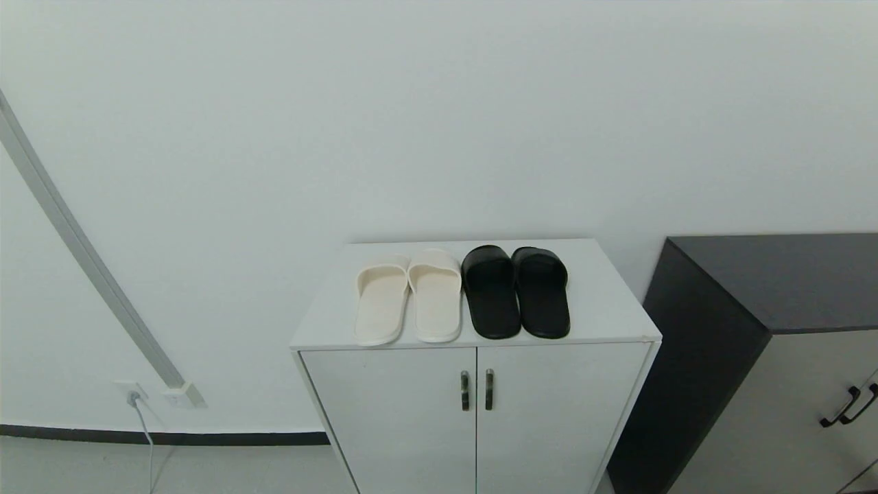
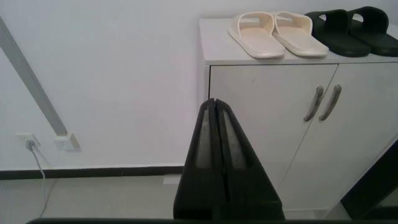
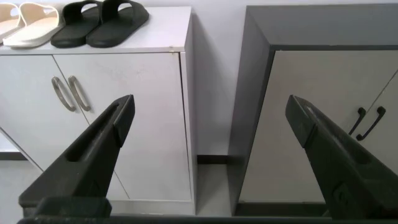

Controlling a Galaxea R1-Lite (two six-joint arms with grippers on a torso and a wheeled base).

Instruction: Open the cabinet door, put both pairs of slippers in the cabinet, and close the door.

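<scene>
- A grey conduit [image 1: 75, 240] slants down the white wall at far left, ending at a small box near the floor. Just beside it is a wall socket [image 1: 130, 393] with a plug in it and a cable [image 1: 149, 439] hanging to the floor.
- The left gripper [image 2: 214, 102] appears in its own wrist view with its two dark fingers pressed flat together, nothing between them. It is out in front of the white cabinet, toward that cabinet's left side and well apart from it.
- The white cabinet [image 1: 391, 418] stands against the wall with both doors closed. Two upright metal handles [image 1: 477, 390] sit just beside each other at the centre seam.
- The cream slippers [image 1: 408, 296] lie on the left half of the cabinet top, side by side, toes toward the wall and heels at the front edge.
- The black slippers [image 1: 516, 291] lie just to their right, facing the same way. The inner black one touches the neighbouring cream one near the toe.
- The right gripper [image 3: 210, 109] is spread wide and holds nothing. Between its fingers, the right wrist view takes in the narrow gap between the two cabinets, down to the floor and skirting.
- The dark cabinet [image 1: 693, 370] stands at right, close beside the white one, its pale doors shut and carrying a pair of black handles [image 1: 847, 406]. The head view shows its flat dark top.
</scene>
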